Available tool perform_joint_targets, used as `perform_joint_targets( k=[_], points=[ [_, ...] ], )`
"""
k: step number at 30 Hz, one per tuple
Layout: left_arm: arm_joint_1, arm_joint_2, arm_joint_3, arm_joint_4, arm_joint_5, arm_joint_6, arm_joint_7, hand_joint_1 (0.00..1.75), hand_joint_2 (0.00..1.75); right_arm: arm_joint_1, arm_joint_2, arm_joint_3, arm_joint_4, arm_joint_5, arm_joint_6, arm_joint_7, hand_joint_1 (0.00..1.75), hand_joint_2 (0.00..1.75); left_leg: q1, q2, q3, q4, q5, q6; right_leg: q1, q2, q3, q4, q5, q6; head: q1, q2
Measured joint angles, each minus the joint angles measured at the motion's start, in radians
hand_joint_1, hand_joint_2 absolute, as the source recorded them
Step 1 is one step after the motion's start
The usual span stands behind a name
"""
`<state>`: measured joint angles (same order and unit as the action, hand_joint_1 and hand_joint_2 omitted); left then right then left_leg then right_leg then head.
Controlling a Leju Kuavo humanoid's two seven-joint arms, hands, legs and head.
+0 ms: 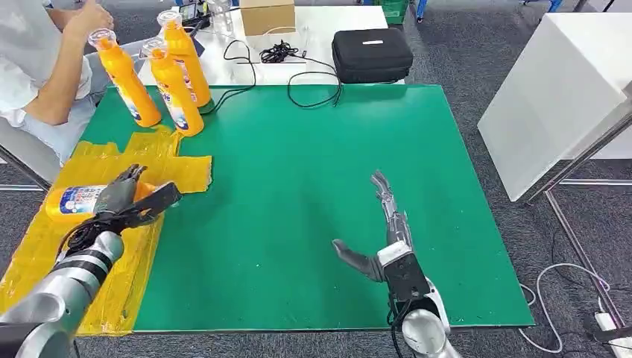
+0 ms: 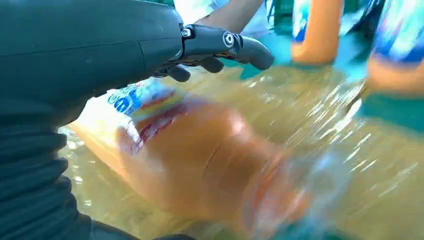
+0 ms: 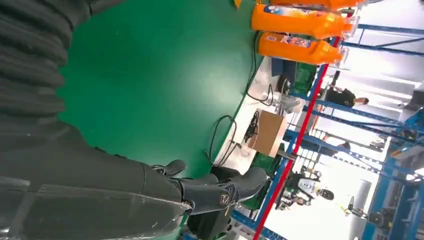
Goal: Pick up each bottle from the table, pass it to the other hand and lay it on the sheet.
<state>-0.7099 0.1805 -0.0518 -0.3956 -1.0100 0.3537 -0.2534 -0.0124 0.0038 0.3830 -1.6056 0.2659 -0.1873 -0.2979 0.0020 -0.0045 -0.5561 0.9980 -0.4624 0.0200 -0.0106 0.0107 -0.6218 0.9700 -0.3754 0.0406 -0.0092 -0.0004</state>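
Desk cover: a matt green mat (image 1: pixel 313 194), smooth.
Sheet: crinkled glossy yellow plastic film (image 1: pixel 168 160), creased and shiny.
Bottles: smooth orange plastic bottles (image 1: pixel 177 89) with clear caps and glossy printed labels.
Case: matt black fabric zip case (image 1: pixel 371 54).
Box: plain brown cardboard box (image 1: pixel 267 15).
Arms: silver metal forearm (image 1: pixel 63 280).

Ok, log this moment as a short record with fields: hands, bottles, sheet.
left hand: open just above an orange bottle lying sideways over the yellow sheet
right hand: holds nothing, fingers spread above the green mat
standing bottles: three, upright at the mat's far left corner
person: beside those bottles
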Motion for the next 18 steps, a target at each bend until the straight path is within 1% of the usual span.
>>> perform_joint_targets(
  k=[2,5,6,7,8,10,13,14,15,18],
  points=[
    [0.007,-0.015,0.026,-0.034,0.071,-0.002,-0.048,0.0,1.75,0.001,0.0,0.0,0.003,0.0,0.0,0.0,0.0,0.0,0.0,0.0,0.0,0.0,0.0,0.0,0.0,0.0,0.0,0.0,0.0,0.0,0.0,0.0],
    [0.012,-0.028,0.038,-0.076,0.093,-0.011,-0.051,0.0,1.75,0.007,0.0,0.0,0.004,0.0,0.0,0.0,0.0,0.0,0.0,0.0,0.0,0.0,0.0,0.0,0.0,0.0,0.0,0.0,0.0,0.0,0.0,0.0],
    [0.012,-0.03,0.042,-0.085,0.098,-0.013,-0.051,0.0,0.0,0.008,0.0,0.0,0.005,0.0,0.0,0.0,0.0,0.0,0.0,0.0,0.0,0.0,0.0,0.0,0.0,0.0,0.0,0.0,0.0,0.0,0.0,0.0],
    [0.013,-0.033,0.046,-0.091,0.102,-0.016,-0.053,0.0,0.0,0.008,0.0,0.0,0.005,0.0,0.0,0.0,0.0,0.0,0.0,0.0,0.0,0.0,0.0,0.0,0.0,0.0,0.0,0.0,0.0,0.0,0.0,0.0],
    [0.02,-0.037,0.051,-0.105,0.122,-0.021,-0.066,0.0,1.75,0.009,0.0,0.0,0.006,0.0,0.0,0.0,0.0,0.0,0.0,0.001,0.0,0.0,0.0,0.0,0.0,0.0,0.0,0.0,0.0,0.0,0.0,0.0],
    [0.065,-0.058,0.056,-0.205,0.273,-0.082,-0.13,0.0,1.75,0.019,0.003,0.0,0.007,0.003,0.001,-0.002,0.0,0.0,0.0,0.0,0.0,0.0,0.0,0.0,0.0,0.0,0.0,0.0,0.0,0.0,0.0,0.0],
    [0.205,-0.091,0.039,-0.487,0.498,-0.199,-0.124,0.0,1.75,0.052,0.017,-0.001,0.007,0.005,0.001,-0.018,0.0,0.0,0.0,0.001,0.0,0.0,-0.002,-0.001,0.0,0.0,0.0,0.0,0.0,0.0,0.0,0.0],
    [0.252,-0.098,0.021,-0.582,0.546,-0.213,-0.115,0.0,1.75,0.062,0.02,-0.001,0.006,0.007,0.0,-0.024,0.0,0.0,0.0,0.001,0.0,0.0,-0.002,-0.001,0.0,0.0,-0.001,0.0,-0.001,0.0,-0.001,0.0],
    [0.326,-0.108,-0.011,-0.709,0.589,-0.216,-0.112,0.0,1.75,0.076,0.025,-0.001,0.003,0.012,-0.001,-0.03,0.0,0.0,0.0,0.001,-0.001,0.0,-0.003,-0.001,0.0,0.001,-0.001,0.0,-0.001,0.0,0.0,0.0],
    [0.462,-0.121,-0.091,-0.949,0.652,-0.196,-0.119,0.0,1.75,0.095,0.036,-0.001,-0.001,0.018,-0.004,-0.034,0.0,0.0,-0.001,0.001,-0.001,0.0,-0.004,0.0,0.0,0.001,-0.002,-0.001,-0.002,0.0,0.0,0.0]
  ],
)
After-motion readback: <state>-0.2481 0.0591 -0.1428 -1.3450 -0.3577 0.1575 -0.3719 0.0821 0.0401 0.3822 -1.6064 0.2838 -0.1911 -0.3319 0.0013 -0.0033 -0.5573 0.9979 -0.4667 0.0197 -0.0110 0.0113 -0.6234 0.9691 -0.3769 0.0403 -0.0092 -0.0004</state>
